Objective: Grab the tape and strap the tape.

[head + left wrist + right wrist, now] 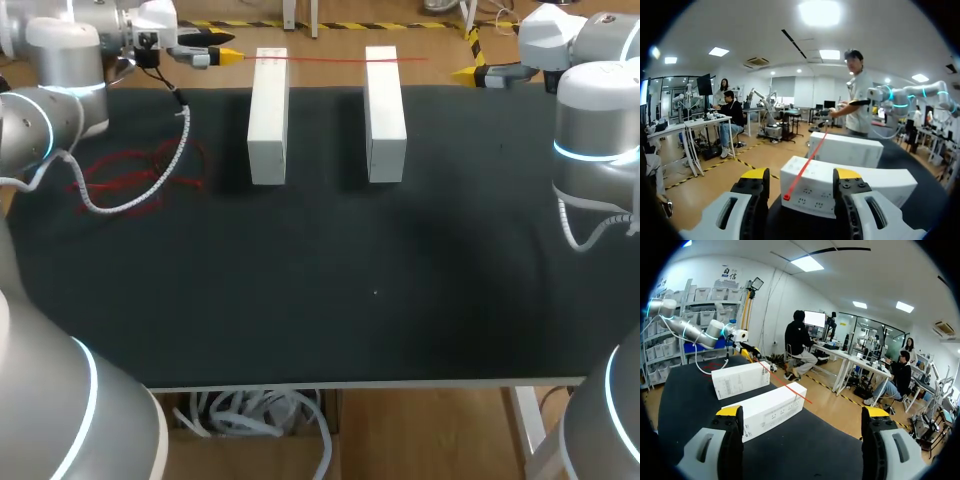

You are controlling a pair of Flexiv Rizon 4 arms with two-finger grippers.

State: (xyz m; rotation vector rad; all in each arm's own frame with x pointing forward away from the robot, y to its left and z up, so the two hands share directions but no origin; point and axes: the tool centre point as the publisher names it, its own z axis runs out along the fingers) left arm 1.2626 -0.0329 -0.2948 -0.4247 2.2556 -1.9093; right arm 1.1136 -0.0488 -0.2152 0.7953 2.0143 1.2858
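head view, tape (340,60) seemingly across boxes (268,120), left hand (222,56) open, right hand (468,72) open

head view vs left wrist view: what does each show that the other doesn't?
Head only: a loose red tangle lying on the black mat near the left arm, with the arm's white coiled cable draped over it.
Left wrist only: the left gripper with its fingers apart, and the red tape ending just past the left block between them, touching neither.
Both: the left block, the right block, and the red tape stretched across their far ends.
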